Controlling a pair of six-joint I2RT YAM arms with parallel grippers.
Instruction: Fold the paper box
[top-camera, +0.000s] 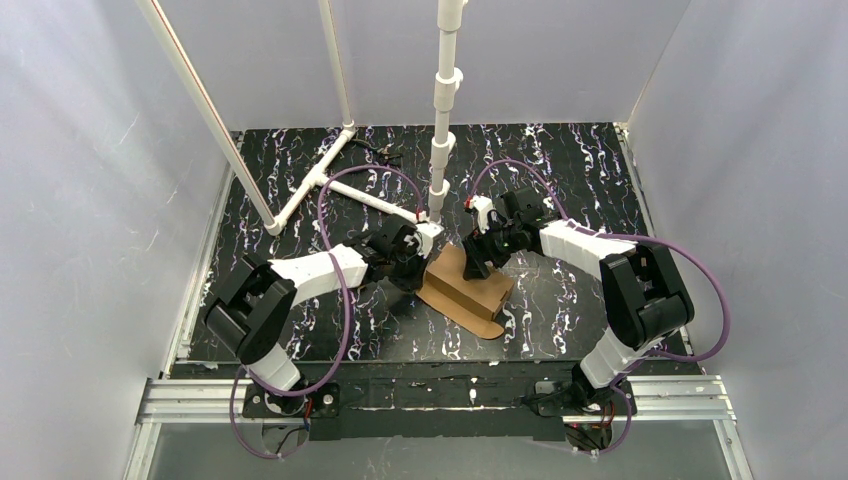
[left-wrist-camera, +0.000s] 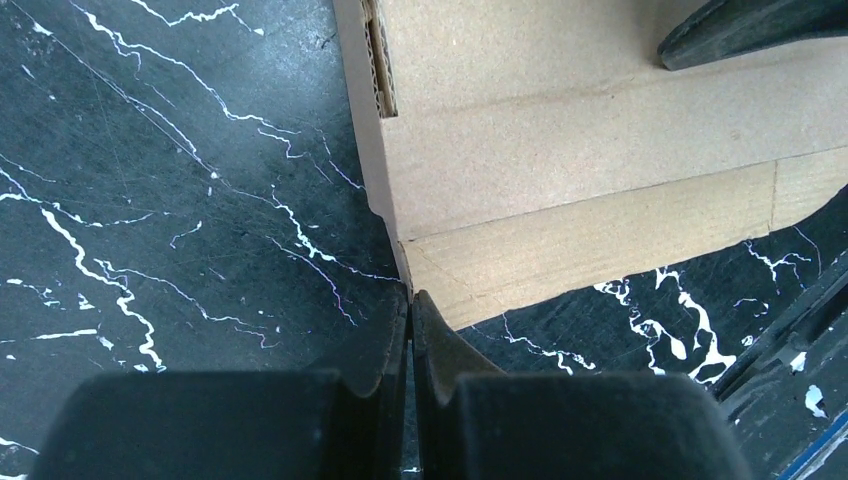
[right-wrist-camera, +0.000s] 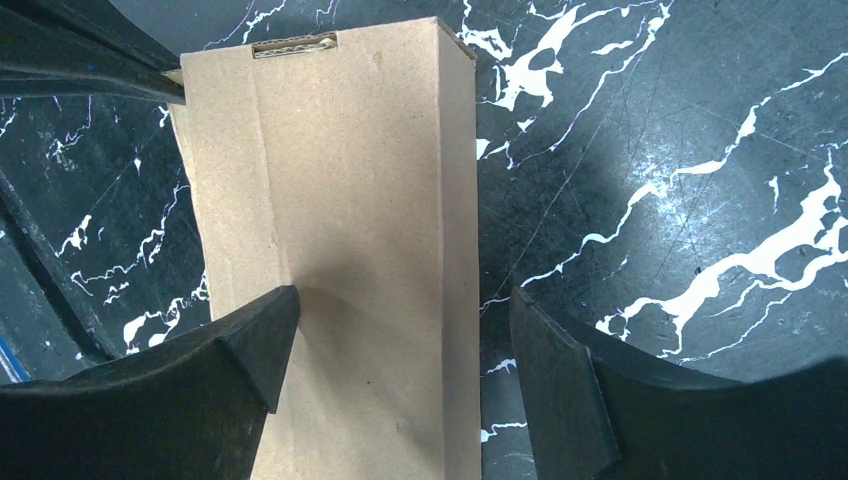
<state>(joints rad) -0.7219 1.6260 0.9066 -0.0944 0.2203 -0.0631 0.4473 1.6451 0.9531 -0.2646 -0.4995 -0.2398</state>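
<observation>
The paper box (top-camera: 470, 292) is a plain brown cardboard box lying on the black marbled table, with a flat flap (left-wrist-camera: 600, 240) sticking out along its lower side. My left gripper (left-wrist-camera: 411, 292) is shut, its tips pressed together right at the corner of that flap with nothing visibly between them. In the top view the left gripper (top-camera: 424, 262) sits at the box's left end. My right gripper (right-wrist-camera: 405, 291) is open over the box's top (right-wrist-camera: 340, 170). One of its fingers (right-wrist-camera: 255, 340) hangs above the cardboard and the other is beyond the box's edge, over the table.
A white pipe frame (top-camera: 330, 175) lies on the table at the back left, and an upright white pipe (top-camera: 443, 110) stands just behind the box. White walls close in the table on three sides. An aluminium rail (top-camera: 440, 395) runs along the near edge.
</observation>
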